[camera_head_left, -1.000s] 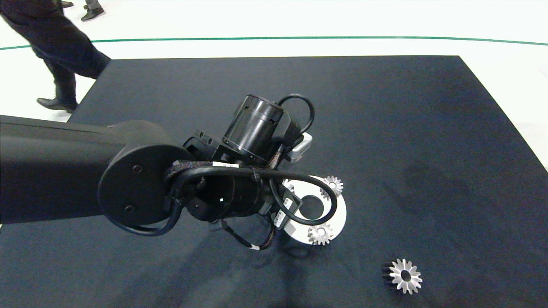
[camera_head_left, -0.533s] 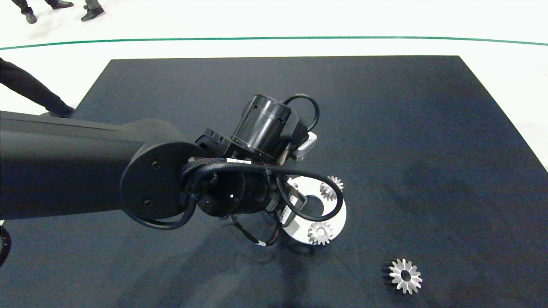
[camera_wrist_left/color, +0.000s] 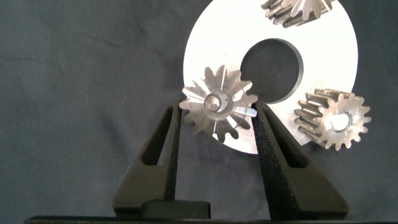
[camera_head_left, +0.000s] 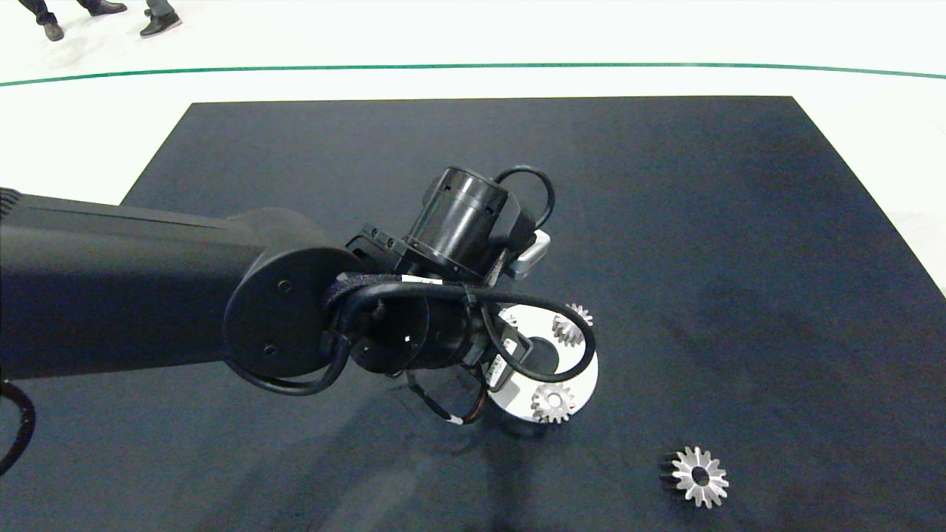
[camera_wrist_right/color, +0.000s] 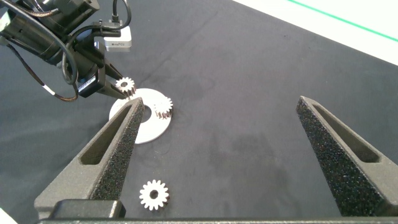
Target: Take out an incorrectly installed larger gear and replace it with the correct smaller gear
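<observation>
Left pincer: pinching the smaller gear over the disc's rim, centre frame.
Right pincer: spread, above open desk.
Larger gear: lower right, alone.

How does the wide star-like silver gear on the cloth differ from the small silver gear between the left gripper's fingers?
The larger gear lies free on the black cloth, apart from the white disc; the smaller gear sits over that disc, held by the left gripper. The larger gear has longer teeth and a wider hole. Both are silver metal.
</observation>
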You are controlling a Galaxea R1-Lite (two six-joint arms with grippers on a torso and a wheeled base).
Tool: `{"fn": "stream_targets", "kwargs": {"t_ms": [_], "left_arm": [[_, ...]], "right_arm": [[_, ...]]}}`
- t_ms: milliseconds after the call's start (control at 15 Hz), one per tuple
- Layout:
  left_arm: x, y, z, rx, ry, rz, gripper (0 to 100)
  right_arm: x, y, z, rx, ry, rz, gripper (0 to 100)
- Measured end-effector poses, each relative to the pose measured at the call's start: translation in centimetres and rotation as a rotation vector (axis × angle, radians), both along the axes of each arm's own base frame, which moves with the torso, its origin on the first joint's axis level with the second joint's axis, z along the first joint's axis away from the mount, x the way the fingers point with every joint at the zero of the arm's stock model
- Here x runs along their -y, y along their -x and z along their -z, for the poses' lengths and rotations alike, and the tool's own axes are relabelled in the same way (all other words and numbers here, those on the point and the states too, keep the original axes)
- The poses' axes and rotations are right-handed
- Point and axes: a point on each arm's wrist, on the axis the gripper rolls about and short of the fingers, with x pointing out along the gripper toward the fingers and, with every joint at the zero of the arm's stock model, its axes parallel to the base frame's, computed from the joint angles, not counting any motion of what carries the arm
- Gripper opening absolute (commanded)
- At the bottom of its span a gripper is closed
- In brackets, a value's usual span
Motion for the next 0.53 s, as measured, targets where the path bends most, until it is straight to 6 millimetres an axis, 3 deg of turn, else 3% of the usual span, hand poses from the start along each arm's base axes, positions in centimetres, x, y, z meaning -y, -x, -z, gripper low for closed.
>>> {"fn": "stream_targets", "kwargs": {"t_ms": [533], "left_arm": [[-0.27,0.01,0.11,-0.005,-0.004,-0.006,4]], "right_arm": [[0.01,0.02,0.0,0.001,-0.001,-0.001,100]]}}
